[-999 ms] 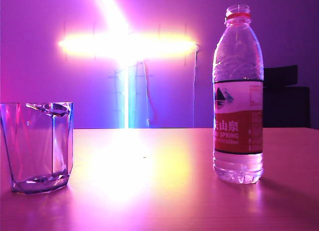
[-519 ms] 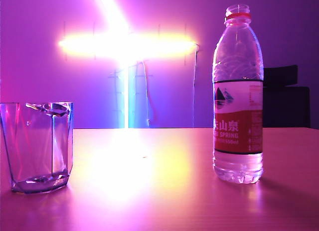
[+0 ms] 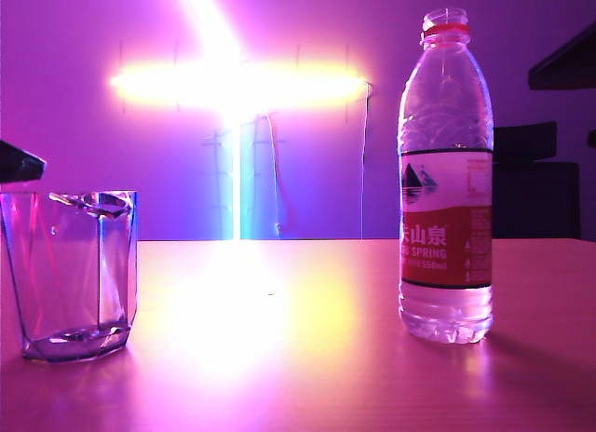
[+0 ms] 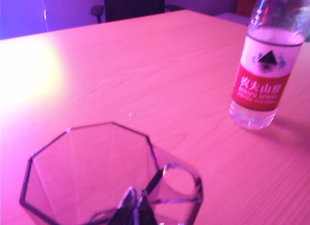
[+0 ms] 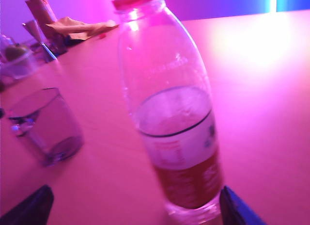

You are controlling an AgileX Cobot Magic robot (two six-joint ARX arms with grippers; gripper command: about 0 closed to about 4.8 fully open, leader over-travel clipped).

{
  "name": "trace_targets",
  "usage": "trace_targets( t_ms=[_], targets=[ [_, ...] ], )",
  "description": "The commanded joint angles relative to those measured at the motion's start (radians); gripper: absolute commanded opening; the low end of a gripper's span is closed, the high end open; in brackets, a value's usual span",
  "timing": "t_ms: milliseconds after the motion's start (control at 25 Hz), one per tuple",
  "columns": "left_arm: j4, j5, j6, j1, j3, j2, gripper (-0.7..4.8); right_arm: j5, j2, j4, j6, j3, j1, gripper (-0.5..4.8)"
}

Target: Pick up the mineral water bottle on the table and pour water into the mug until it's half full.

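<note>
Pink-purple light over the whole scene. Nearest in the exterior view: broad smooth wooden table (image 3: 307, 376), tinted pink-orange, bright glare patch at its middle.

Left side of the table: short clear faceted glass mug (image 3: 73, 274), upright, thick base, angular walls; whether any liquid sits in the bottom cannot be made out. Just above its rim, at the frame's left edge, a dark wedge, part of the left arm.

Right side, well apart from the mug: tall clear ribbed plastic mineral water bottle (image 3: 445, 176), upright on the table, red neck ring, cap off, white-and-red label with mountain logo. Clear water (image 3: 445, 316) visible in the base below the label; level above the label not readable. Another dark shape at the upper right edge, likely the right arm.

Left wrist view: the mug (image 4: 114, 179) directly below the camera, open mouth up; bottle (image 4: 265, 72) farther off across bare wood. Left gripper shut, holding nothing.

Right wrist view: right gripper (image 5: 133, 208) with two dark fingertips (image 5: 237, 208) spread wide, standing either side of the bottle's (image 5: 172, 113) base, not touching it. Mug (image 5: 46, 125) beyond, to one side.

Farthest: glowing cross of light on the wall (image 3: 233, 83); dark chair (image 3: 535, 185) behind the table.
</note>
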Motion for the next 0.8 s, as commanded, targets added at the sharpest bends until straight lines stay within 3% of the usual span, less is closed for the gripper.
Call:
trace_targets(
  t_ms=[40,160,320,599,799],
  targets=[
    [0.0,0.005,-0.003,0.0,0.004,0.008,-0.02,0.172,0.005,0.106,-0.045,-0.042,0.11,4.79],
    [-0.001,0.005,-0.003,0.0,0.004,0.008,-0.02,0.227,0.053,0.171,-0.048,-0.093,0.163,4.79],
    [0.0,0.005,-0.003,0.0,0.004,0.008,-0.02,0.248,0.126,0.259,-0.077,-0.093,0.143,4.79],
    [-0.001,0.005,-0.003,0.003,0.004,0.008,-0.02,0.161,0.272,0.258,-0.077,-0.076,0.117,4.79],
    [0.0,0.004,-0.003,0.099,0.004,0.008,-0.02,0.146,0.429,0.313,-0.132,-0.017,0.115,4.79]
  ],
)
